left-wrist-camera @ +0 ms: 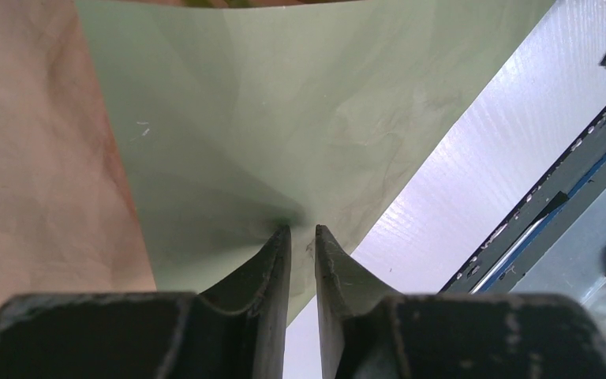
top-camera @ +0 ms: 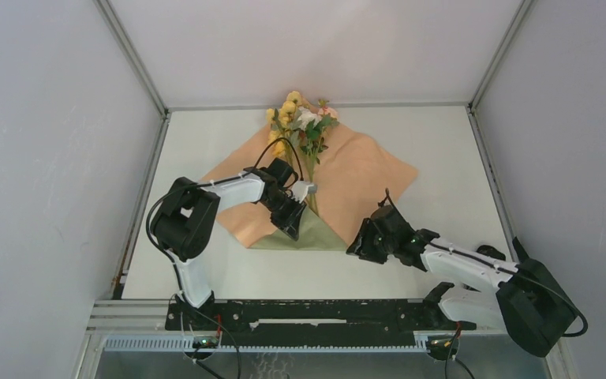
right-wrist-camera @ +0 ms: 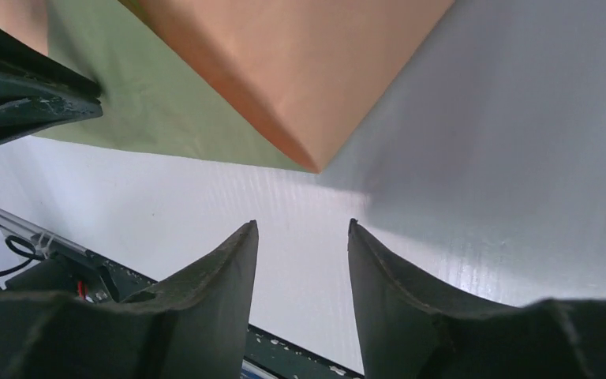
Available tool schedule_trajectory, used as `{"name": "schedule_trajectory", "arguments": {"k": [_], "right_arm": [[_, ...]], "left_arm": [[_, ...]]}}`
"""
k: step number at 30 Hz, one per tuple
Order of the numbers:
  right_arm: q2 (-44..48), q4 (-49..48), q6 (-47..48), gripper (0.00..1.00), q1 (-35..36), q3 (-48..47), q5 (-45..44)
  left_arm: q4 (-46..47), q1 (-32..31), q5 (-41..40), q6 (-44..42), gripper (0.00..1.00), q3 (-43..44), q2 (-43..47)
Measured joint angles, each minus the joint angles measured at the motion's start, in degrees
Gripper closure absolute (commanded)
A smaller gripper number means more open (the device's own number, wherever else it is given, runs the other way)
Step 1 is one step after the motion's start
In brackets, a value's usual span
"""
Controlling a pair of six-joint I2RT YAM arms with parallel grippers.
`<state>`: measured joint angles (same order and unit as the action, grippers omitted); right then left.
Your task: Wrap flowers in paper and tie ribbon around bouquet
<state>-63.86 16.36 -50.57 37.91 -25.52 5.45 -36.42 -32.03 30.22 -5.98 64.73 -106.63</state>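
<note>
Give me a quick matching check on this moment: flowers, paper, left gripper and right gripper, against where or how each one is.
Things:
1. flowers
2. paper
3. left gripper
4. right gripper

States:
A. open and holding nothing, over the white table
B. blooms poking out at the far end
C. pinched shut on an olive-green part of the sheet
D. near corner folded in, peach side up

Pairs: 1-B, 2-D, 3-C, 4-A
</note>
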Motion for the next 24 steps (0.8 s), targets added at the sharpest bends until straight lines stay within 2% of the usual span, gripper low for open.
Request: {"name": "schedule_trajectory", "arguments": {"k": [9, 17, 24], "right_arm": [[-5.1, -12.4, -12.2, 0.43, 1.2, 3.5, -1.6], [-8.5, -18.2, -13.9, 0.53, 1.2, 3.5, -3.9], [-8.3, -18.3, -12.3, 0.50, 1.2, 3.5, -6.2]], "left_arm": [[0.6, -0.1, 0.1, 0.7, 0.73, 0.0, 0.0], [0.9, -0.1, 0.5, 1.6, 0.67, 0.0, 0.0], [1.4, -0.1, 0.5, 1.6, 0.64, 0.0, 0.1]]}}
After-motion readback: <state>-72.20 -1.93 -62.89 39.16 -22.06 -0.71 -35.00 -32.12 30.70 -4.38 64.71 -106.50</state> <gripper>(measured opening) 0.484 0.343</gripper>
